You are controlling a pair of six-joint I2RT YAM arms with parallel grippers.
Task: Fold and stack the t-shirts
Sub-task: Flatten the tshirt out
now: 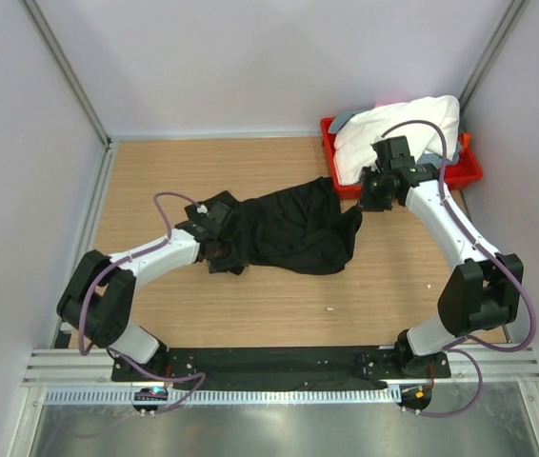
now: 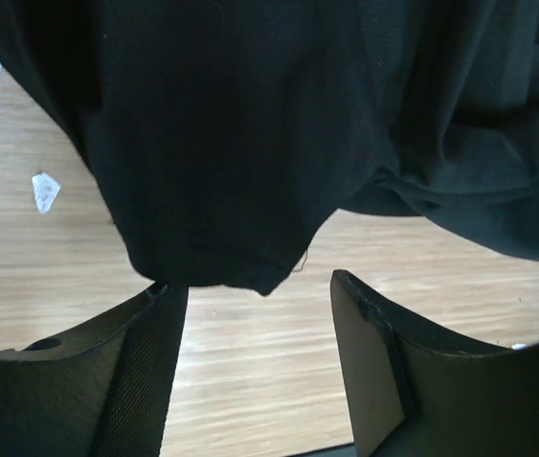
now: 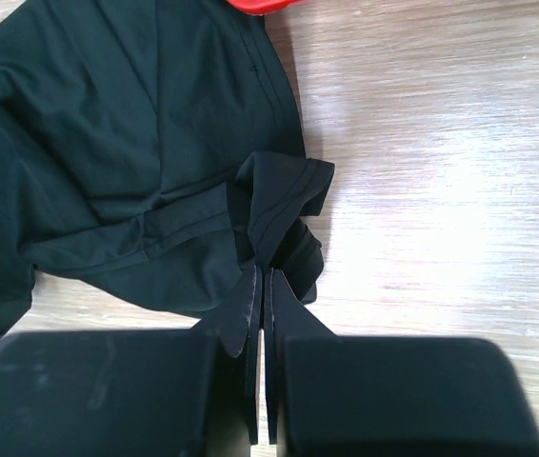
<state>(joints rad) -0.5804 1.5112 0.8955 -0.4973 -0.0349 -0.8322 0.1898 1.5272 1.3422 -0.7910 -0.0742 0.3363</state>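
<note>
The limp, light black t-shirt [image 1: 293,228] is lying crumpled on the wooden table [image 1: 279,305], the right gripper [image 3: 263,276] pinching its sleeve hem and the left gripper [image 2: 250,284] gaping around a loose corner worth grabbing.

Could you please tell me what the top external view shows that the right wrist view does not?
Only the top external view shows the white t-shirt heaped on the red tray and the left gripper at the left end of the black t-shirt. Only the right wrist view shows, close up, the right gripper with its jaws shut on a fold of that shirt. Both show the black t-shirt crumpled on the wooden table, plus a tray corner.
</note>
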